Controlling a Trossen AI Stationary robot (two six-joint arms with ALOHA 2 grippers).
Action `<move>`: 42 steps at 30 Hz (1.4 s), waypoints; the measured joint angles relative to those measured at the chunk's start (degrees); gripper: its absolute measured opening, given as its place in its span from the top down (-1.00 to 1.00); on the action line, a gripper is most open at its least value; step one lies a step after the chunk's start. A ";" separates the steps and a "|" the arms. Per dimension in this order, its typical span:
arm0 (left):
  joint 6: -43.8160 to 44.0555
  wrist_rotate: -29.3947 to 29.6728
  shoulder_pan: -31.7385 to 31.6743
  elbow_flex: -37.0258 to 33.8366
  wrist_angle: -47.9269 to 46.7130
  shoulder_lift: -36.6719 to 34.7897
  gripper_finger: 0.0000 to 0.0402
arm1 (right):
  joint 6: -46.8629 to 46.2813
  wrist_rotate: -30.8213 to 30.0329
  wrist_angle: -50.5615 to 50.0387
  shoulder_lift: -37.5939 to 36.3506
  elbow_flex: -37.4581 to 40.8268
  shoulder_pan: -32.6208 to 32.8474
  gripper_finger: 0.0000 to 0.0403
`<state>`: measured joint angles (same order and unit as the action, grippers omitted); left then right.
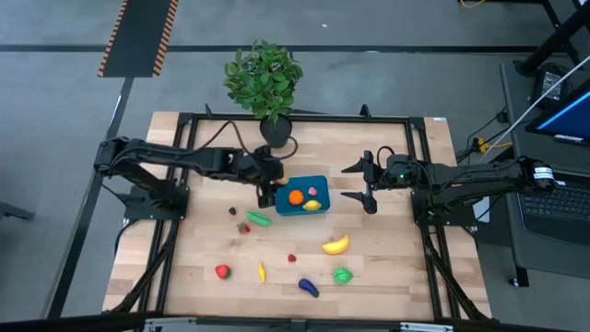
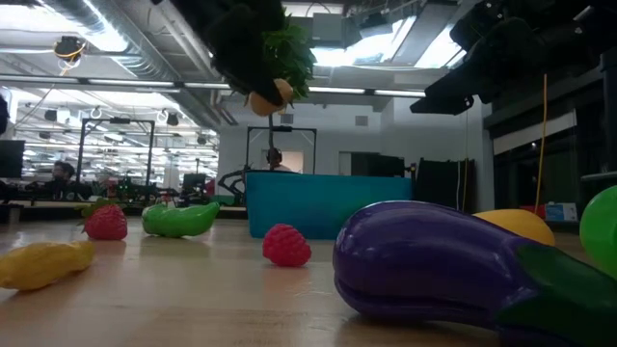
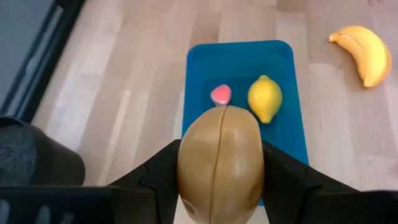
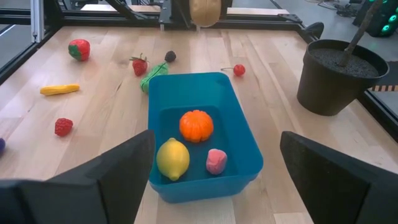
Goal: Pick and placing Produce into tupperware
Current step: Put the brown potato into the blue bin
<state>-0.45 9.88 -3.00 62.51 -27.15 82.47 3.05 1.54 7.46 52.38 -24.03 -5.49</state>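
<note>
Three items in box: the blue box [image 4: 202, 134] holds an orange pumpkin [image 4: 196, 125], lemon [image 4: 172, 158], pink piece [image 4: 216, 160].
Left gripper [image 3: 219, 180]: pinching a tan potato [image 3: 219, 158] above the box's left edge.
Right gripper [image 1: 367, 183]: spread wide, empty, beside the box.
Risk: released here, the potato may clip the rim and roll onto the table.

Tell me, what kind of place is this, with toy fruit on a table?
Probably a robotics lab or workshop. Two dark robot arms are mounted at a pale wooden table, open ceiling ducts and long benches show behind it, and a laptop computer sits beside the rig.
</note>
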 joint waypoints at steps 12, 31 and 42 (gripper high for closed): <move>-1.23 -5.39 -0.84 4.92 -6.97 6.43 0.16 | 0.00 -0.01 -0.12 0.00 0.00 0.01 -0.73; 0.30 -11.14 0.22 4.93 -1.09 9.18 0.16 | 0.00 0.00 -0.32 0.00 0.00 0.02 -0.73; -0.10 -15.38 0.01 5.04 3.79 16.25 0.16 | -0.02 0.02 -0.18 0.40 0.00 0.02 -0.73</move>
<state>-0.56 -5.49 -2.99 67.55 -23.35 98.73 3.03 1.56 7.28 52.78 -24.03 -5.48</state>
